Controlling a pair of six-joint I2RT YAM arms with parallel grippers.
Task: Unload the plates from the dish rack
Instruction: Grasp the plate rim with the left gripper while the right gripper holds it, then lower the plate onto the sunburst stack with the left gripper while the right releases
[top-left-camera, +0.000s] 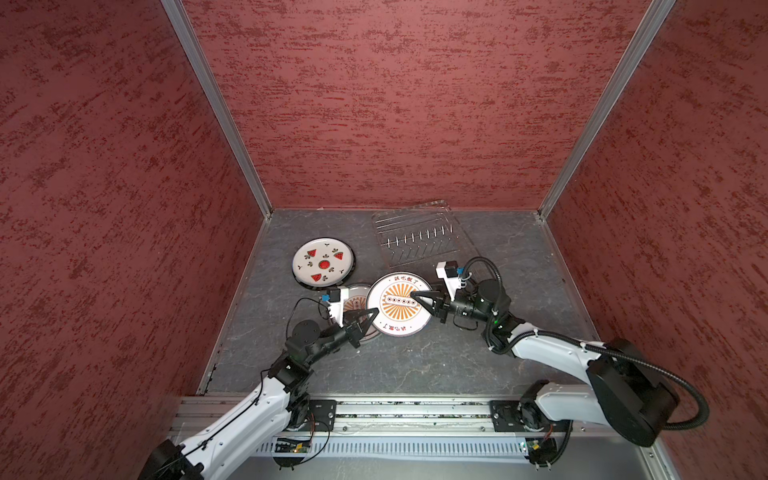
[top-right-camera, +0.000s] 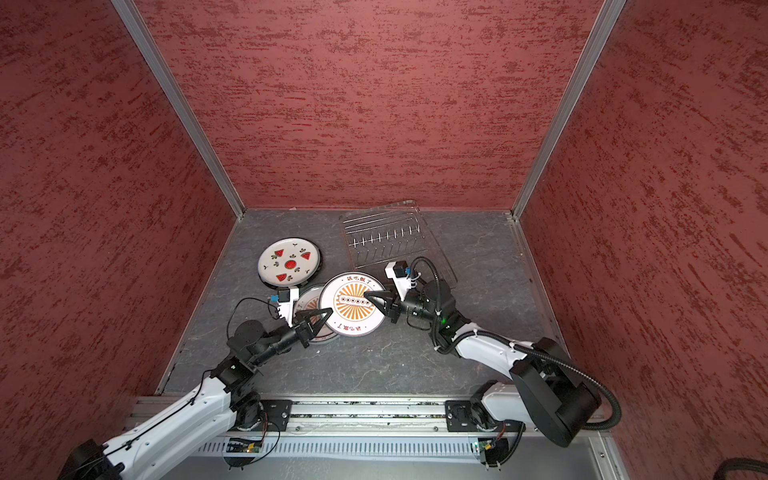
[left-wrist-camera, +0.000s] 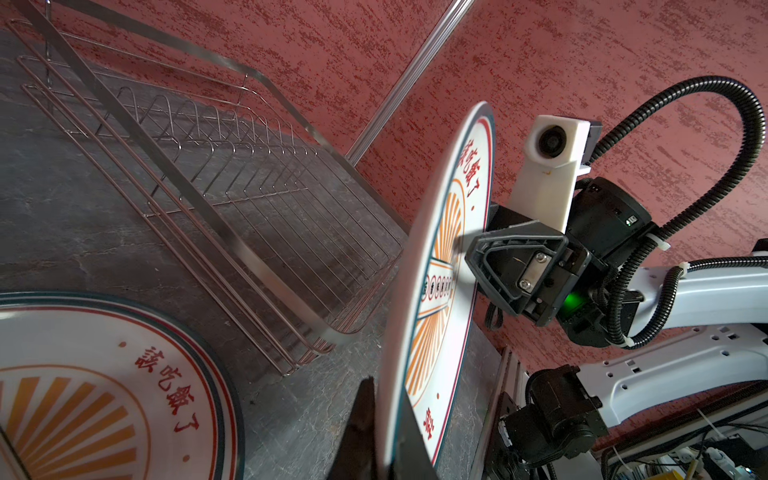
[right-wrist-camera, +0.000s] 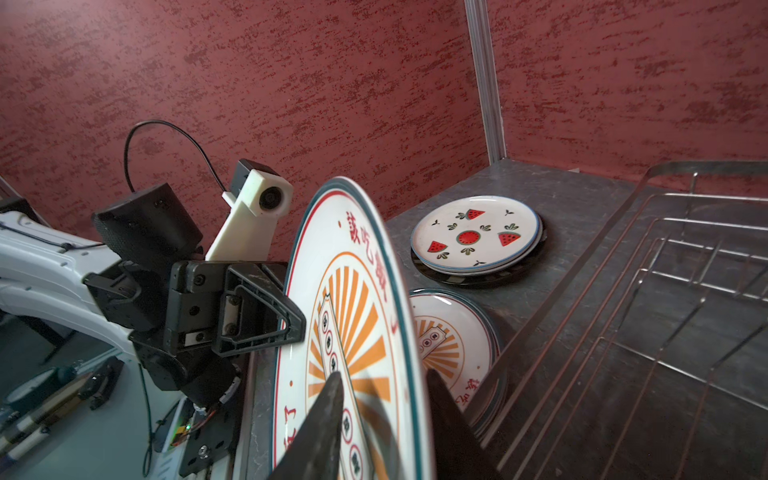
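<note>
- The grey stone-patterned table (top-left-camera: 415, 365) is being shown in both top views, filling the lower middle of the frame between red walls (top-left-camera: 395, 104).
- The dish rack (top-left-camera: 419, 239) is being seen lying on the table at the upper centre, slightly to the right and close to the back wall. Its row of short upright prongs is being shown in full.
- A sunburst plate (top-left-camera: 395, 318), white with orange rays and red characters, is being held off the table at the centre of the frame, just below the rack's near left corner. Its face is being turned up toward the top camera.
- A second sunburst plate (top-left-camera: 358, 294) is being seen lying flat on the table just left of the held one. It is being partly covered by that plate and by the left gripper (top-left-camera: 376, 311). Further rims are being shown beneath it in the right wrist view.
- The watermelon plate (top-left-camera: 323, 264) is being seen left of centre, above and to the left of the sunburst plates and apart from the rack. It is being carried on a small stack whose lowest plate is dark.
- The left gripper is being reached in from the lower left. Its jaws are being pressed together on the held plate's left rim, one finger at each face.
- The right gripper (top-left-camera: 413, 296) is being reached in from the right. Its fingers are being shown spread wider than the plate, one over the face near the middle and one behind.
</note>
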